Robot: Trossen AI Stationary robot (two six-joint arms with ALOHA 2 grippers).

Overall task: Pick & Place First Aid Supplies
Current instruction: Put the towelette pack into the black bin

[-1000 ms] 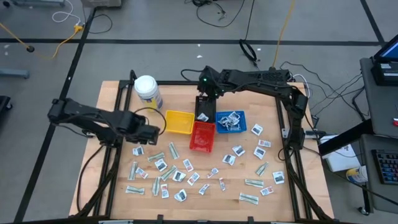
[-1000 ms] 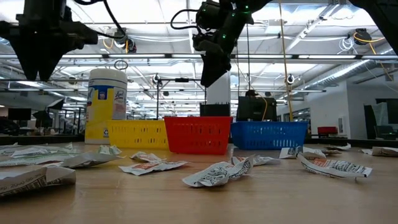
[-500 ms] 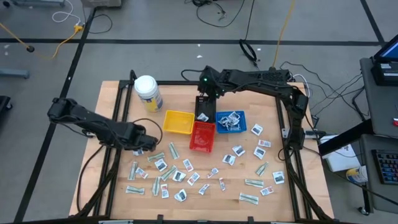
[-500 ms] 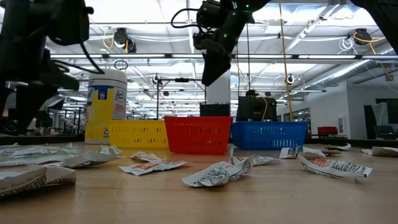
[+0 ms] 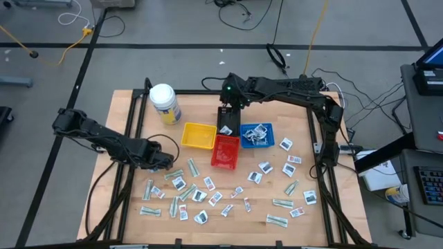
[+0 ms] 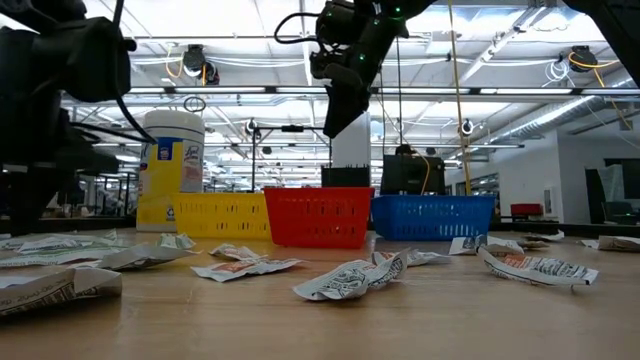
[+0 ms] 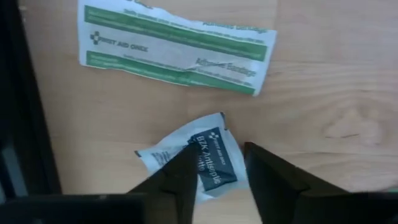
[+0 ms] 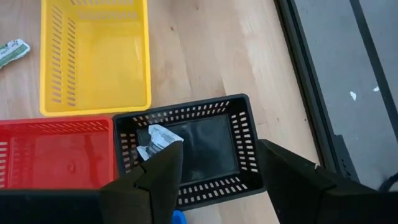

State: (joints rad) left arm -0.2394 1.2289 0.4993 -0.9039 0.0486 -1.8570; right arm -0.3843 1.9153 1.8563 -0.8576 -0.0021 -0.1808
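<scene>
Many first aid packets (image 5: 208,195) lie scattered flat on the near half of the wooden table. My left gripper (image 5: 158,164) points straight down, low over a white packet with dark print (image 7: 214,163); its fingers are apart. A long green-printed wrapper (image 7: 177,46) lies just beyond it. My right gripper (image 5: 226,119) hangs open above the black basket (image 8: 186,149), which holds one white packet (image 8: 155,142). In the low view it shows high over the baskets (image 6: 340,110). My left gripper comes at the dark-printed packet from above. One finger (image 7: 183,177) overlaps the packet's edge and the other (image 7: 267,180) stands just beside it, with the packet's dark print between. Whether the fingertips touch the packet, I cannot tell. The packet lies flat on the table.
A yellow basket (image 5: 197,135), a red one (image 5: 225,152) and a blue one (image 5: 257,135) with several packets stand at mid-table. A white jar with a yellow label (image 5: 164,102) is at the far left. The table's dark frame rail (image 7: 18,112) runs close beside my left gripper.
My left gripper has come down from above the table to just over the packets, shifting toward the near edge and a little left, away from the yellow basket. My right gripper has stayed above the black basket.
</scene>
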